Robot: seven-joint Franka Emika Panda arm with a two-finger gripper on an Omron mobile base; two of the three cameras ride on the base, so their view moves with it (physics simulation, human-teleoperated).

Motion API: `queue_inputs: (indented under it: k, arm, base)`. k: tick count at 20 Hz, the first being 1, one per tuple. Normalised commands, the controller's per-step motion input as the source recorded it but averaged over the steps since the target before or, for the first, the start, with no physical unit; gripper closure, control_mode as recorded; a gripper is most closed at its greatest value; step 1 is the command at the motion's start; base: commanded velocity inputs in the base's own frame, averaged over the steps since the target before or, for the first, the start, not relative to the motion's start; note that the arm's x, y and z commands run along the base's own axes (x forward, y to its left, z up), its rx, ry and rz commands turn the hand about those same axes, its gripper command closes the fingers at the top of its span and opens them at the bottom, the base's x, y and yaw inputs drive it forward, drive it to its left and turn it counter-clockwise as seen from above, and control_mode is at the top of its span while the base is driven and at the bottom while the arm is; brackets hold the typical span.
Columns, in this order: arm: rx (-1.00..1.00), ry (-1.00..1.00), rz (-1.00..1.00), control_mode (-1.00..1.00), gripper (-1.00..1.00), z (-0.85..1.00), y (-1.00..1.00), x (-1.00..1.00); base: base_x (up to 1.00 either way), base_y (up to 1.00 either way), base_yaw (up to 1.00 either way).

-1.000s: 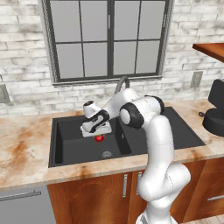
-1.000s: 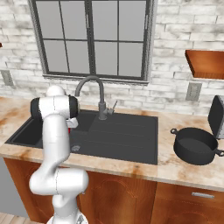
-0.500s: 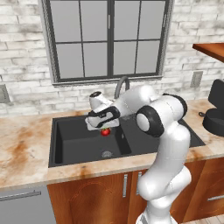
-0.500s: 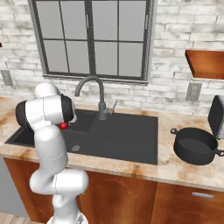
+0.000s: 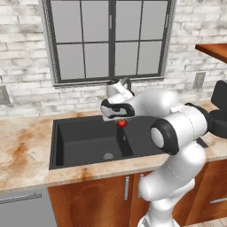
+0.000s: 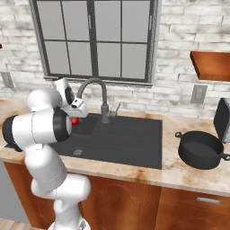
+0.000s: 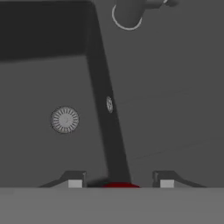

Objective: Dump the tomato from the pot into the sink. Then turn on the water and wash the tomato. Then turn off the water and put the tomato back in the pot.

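Observation:
My gripper [image 5: 120, 120] is shut on the tiny red tomato [image 5: 121, 123] and holds it in the air above the black sink [image 5: 84, 139], near the wall between the deep basin and the drainboard. From the right base the tomato [image 6: 74, 121] shows just under the hand, left of the gooseneck faucet [image 6: 96, 96]. In the hand view a sliver of the tomato [image 7: 120, 185] sits between the fingertips, with the round drain [image 7: 64, 119] below. The black pot [image 6: 201, 149] stands on the counter far to the right. No water runs.
A window sits behind the sink. The faucet lever [image 6: 116, 109] juts to the right of the faucet base. A wooden shelf [image 6: 211, 65] hangs on the right wall above the pot, and a dark appliance [image 6: 223, 120] stands behind it.
The gripper has lifted the tomato up out of the basin and carried it rightward toward the basin's divider. The arm's elbow has swung out to the right.

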Motion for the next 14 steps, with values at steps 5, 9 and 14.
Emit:
queue_inputs:
  k: [5,9,14]
  arm:
    - [0.00,0.00,-0.22,-1.00,1.00,0.25,-0.98,0.00]
    - [0.01,0.01,-0.30,-1.00,1.00,0.02,-1.00,0.01]
    - [0.01,0.01,-0.31,-1.00,1.00,0.16,-1.00,0.00]
  base:
    - [0.00,0.00,0.00]
    - [0.00,0.00,0.00]
    - [0.00,0.00,0.00]
